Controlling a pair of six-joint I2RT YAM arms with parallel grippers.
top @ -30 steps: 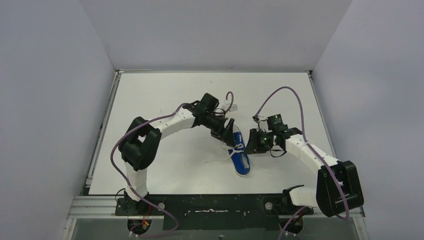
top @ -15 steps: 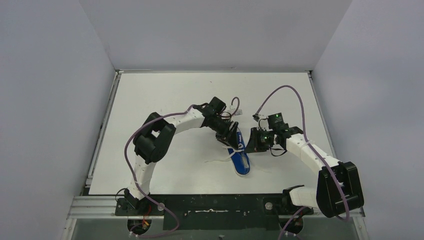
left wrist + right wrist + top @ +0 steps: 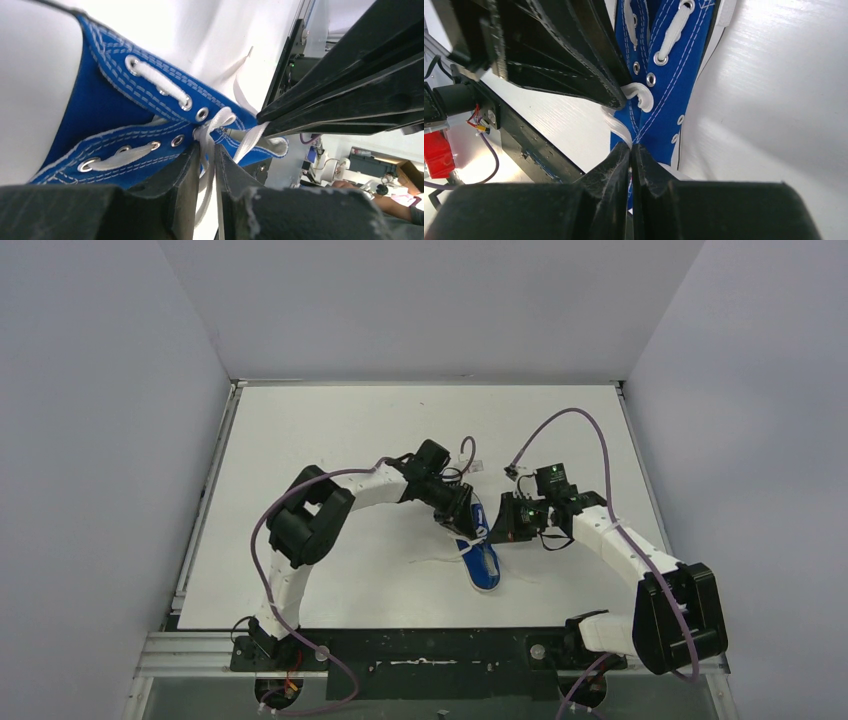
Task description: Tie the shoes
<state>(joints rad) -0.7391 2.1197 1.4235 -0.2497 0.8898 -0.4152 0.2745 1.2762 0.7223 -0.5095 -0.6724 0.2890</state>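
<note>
Barely started imo, no knot or bow that I can spot. On the table the left arm and right arm bend in from either side over the blue sneaker. It sits close to the near edge, about mid-width, heel pointing at that edge. Left gripper is clamped on the laces by the top eyelets. Right gripper is pinched together on a strand too, looks like. One loose end trails off left.
</note>
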